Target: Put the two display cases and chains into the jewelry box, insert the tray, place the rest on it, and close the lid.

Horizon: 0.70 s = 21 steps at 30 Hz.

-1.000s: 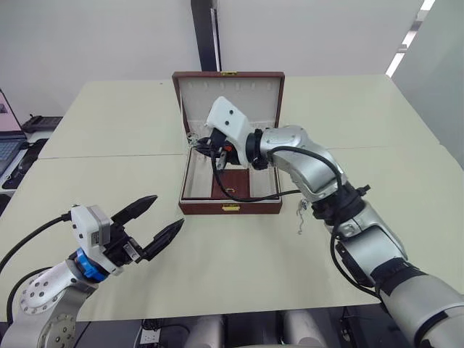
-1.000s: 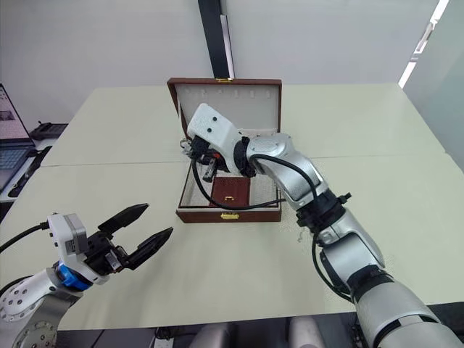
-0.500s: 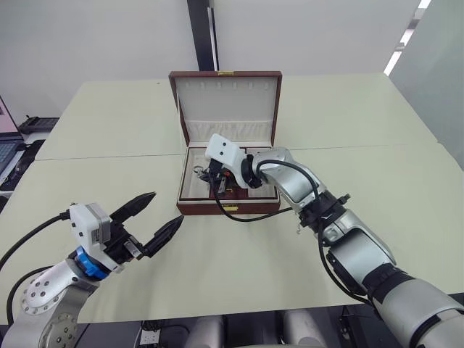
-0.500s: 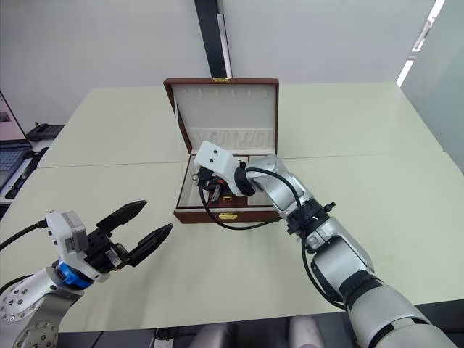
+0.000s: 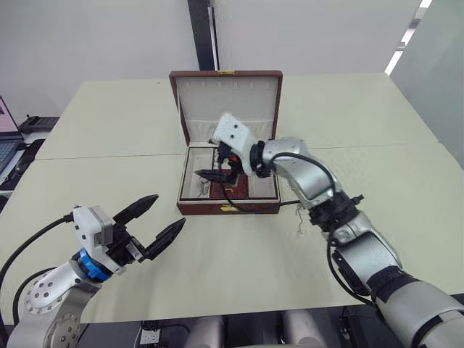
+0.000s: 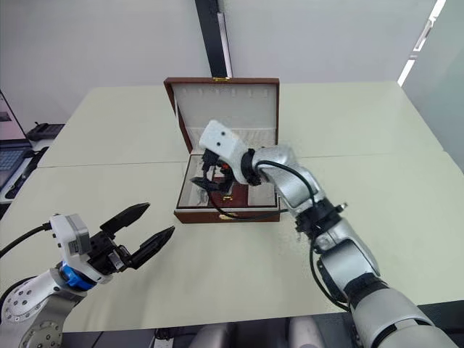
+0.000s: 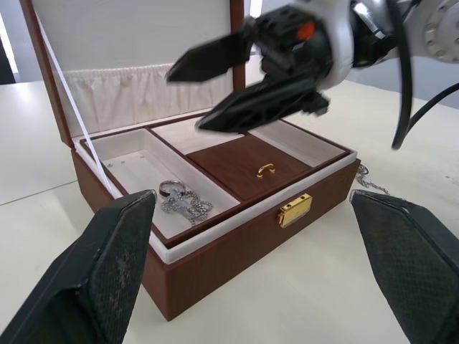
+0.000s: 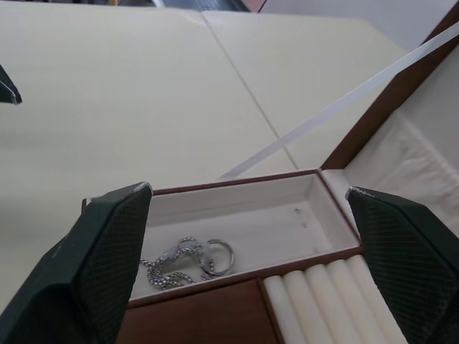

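Note:
The jewelry box (image 5: 228, 208) stands open at mid-table with its lid (image 5: 226, 101) upright. The tray (image 7: 237, 161) sits inside it. A ring-topped short chain (image 7: 183, 201) lies in the tray's left cream compartment, also seen from above as a small silvery heap (image 8: 188, 261). My right gripper (image 5: 214, 165) hovers open just above that side of the tray, holding nothing. A thin chain (image 5: 299, 220) lies on the table just right of the box. My left gripper (image 5: 168, 209) stays open near the front left, well short of the box. The two display cases are hidden.
The cream table (image 5: 116, 130) spreads wide on both sides of the box. A gold clasp (image 7: 294, 211) marks the box's front wall. A white ribbon stay (image 8: 344, 97) runs from the lid down to the box's left side. A laptop (image 6: 9, 156) sits beyond the left edge.
My right gripper came down into the box, opened and let the ring-topped chain go into the tray's left compartment, then lifted slightly. The left arm has not moved.

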Tool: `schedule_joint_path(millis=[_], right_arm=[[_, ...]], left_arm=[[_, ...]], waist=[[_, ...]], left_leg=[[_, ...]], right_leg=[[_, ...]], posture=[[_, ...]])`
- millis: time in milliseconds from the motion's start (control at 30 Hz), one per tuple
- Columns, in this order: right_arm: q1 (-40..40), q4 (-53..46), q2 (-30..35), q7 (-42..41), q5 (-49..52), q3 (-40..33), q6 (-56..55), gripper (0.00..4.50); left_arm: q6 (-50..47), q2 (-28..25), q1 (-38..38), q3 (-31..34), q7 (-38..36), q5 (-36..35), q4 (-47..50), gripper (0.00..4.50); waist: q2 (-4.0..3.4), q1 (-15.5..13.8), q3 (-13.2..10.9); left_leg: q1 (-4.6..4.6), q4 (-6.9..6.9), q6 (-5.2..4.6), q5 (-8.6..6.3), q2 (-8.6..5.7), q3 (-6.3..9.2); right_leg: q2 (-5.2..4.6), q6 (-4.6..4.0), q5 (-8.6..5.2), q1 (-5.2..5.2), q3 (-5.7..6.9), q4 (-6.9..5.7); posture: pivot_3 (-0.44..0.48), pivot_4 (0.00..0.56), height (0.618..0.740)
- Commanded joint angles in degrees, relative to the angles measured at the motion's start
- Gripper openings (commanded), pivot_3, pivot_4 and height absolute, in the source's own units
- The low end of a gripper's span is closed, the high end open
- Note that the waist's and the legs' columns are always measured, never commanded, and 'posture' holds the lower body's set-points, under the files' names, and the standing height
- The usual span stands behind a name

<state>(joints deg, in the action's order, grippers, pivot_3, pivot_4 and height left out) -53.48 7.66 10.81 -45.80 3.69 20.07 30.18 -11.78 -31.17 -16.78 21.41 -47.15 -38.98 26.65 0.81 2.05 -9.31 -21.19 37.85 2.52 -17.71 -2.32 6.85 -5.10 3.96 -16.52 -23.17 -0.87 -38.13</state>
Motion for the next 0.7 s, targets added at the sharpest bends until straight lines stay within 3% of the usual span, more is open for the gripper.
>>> schedule_joint_path(millis=[33,367,567,700], right_arm=[[5.38,-12.78,3.63,0.33,2.31,-3.8,3.19,4.45],[31.21,-40.49,19.71,3.47,6.8,-19.99,12.66,4.45],[47.04,-44.17,26.91,5.06,5.75,-31.57,9.67,4.45],[57.13,-43.39,28.22,4.85,5.87,-37.29,5.33,4.45]], left_arm=[[1.05,-0.14,0.16,0.71,-0.64,-0.15,0.15,4.5],[1.48,-4.41,3.45,2.02,-2.74,3.51,-8.83,4.5],[3.2,-5.73,4.02,3.29,-4.76,5.43,-15.46,4.5],[3.64,-6.37,3.77,3.49,-5.54,6.39,-17.23,4.5]], waist=[[0.0,-0.12,0.0],[0.02,-0.41,0.01],[0.02,-0.34,0.0],[0.05,-0.4,0.01]], left_leg=[[-0.02,0.0,0.0,0.0,0.01,0.01],[-0.08,0.01,-0.03,-0.01,-0.01,0.0],[-0.04,0.0,-0.25,-0.14,0.01,-0.15],[0.01,-0.01,-0.27,-0.15,0.02,-0.24]], right_leg=[[0.0,0.0,0.0,0.0,0.01,0.0],[0.02,0.01,0.0,0.03,0.06,0.04],[0.03,0.02,0.01,0.05,-0.01,0.0],[0.04,0.02,0.01,0.14,0.0,0.03]], posture=[[0.0,0.15,0.74],[0.0,0.15,0.74],[0.0,0.15,0.74],[0.0,0.15,0.74]])
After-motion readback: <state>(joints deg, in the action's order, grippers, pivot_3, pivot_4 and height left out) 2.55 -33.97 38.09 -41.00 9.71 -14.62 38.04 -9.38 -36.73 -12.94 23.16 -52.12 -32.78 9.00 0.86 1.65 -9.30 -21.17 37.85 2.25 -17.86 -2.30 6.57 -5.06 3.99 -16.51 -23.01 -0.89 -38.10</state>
